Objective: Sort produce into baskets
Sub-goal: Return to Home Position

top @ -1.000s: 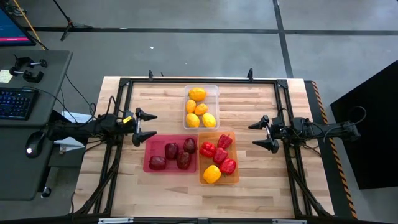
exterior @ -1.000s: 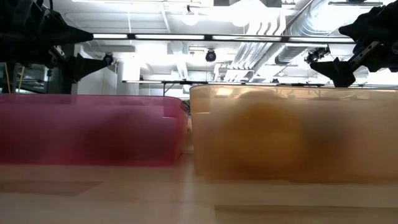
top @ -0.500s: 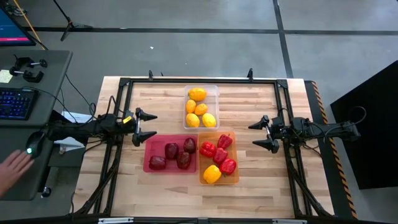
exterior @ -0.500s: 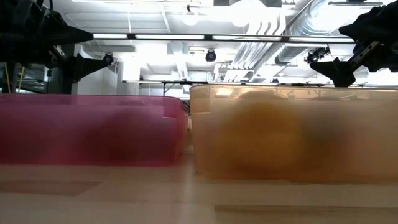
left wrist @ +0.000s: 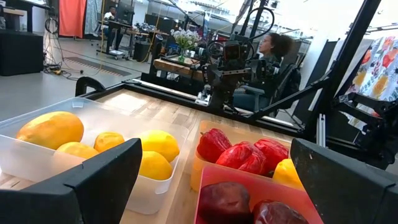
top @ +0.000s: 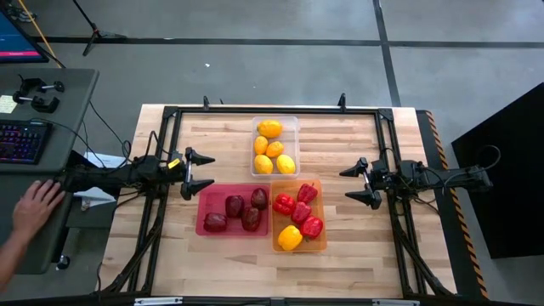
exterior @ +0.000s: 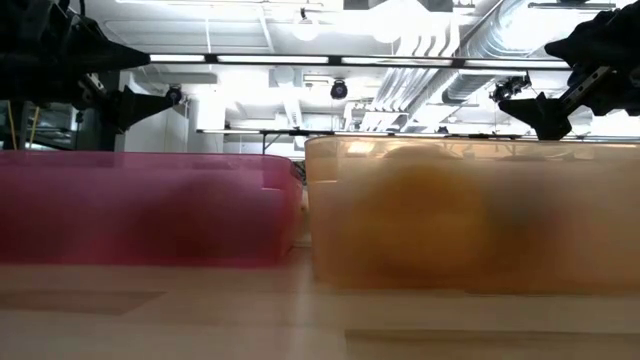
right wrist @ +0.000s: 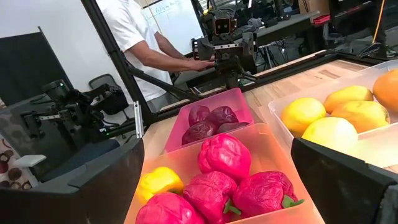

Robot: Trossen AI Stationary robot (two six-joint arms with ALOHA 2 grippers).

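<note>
Three baskets sit side by side on the wooden table. The clear one (top: 275, 120) at the far middle holds several yellow-orange ovals (top: 274, 149). The pink one (top: 211, 199) holds several dark maroon pieces (top: 235, 212). The orange one (top: 320, 243) holds red peppers (top: 299, 209) and a yellow pepper (top: 290, 237). My left gripper (top: 204, 171) stands open and level at the table's left, pointing toward the baskets and holding nothing. My right gripper (top: 347, 184) is likewise open at the table's right, clear of the orange basket.
A black metal frame (top: 272, 110) runs round the table. A desk with a keyboard (top: 19, 140) stands to the left, and a person's hand (top: 38, 204) rests there. People show beyond the table in the wrist views (right wrist: 134, 31) (left wrist: 273, 46). Bare wood lies along the near edge.
Both arms have kept still and the produce has not moved. A person's hand has come in from the left onto the desk beside the table.
</note>
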